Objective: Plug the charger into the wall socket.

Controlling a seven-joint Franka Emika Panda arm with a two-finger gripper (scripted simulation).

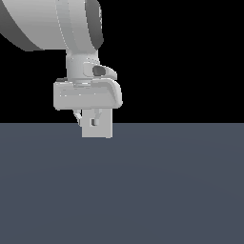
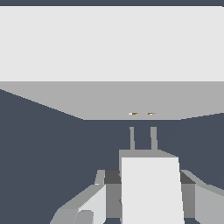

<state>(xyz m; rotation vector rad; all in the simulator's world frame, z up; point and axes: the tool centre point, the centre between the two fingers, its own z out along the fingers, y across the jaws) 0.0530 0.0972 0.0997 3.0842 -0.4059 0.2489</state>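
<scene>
My gripper (image 1: 88, 119) is shut on the charger (image 1: 94, 122), a small white-grey block that shows between the fingers in the exterior view. Right behind it stands the wall socket (image 1: 106, 129), a light-grey upright square plate partly covered by my hand. In the wrist view the charger (image 2: 151, 188) sits between my fingers (image 2: 87, 205), and its two prongs (image 2: 132, 138) point at the socket (image 2: 109, 98). The socket's two small yellowish holes (image 2: 132, 113) lie just beyond the prong tips and roughly in line with them. A short gap remains between prongs and plate.
The dark blue-grey floor (image 1: 143, 190) spreads flat around the socket, under a black background. My arm's thick grey link (image 1: 47, 24) fills the exterior view's upper left, above the hand.
</scene>
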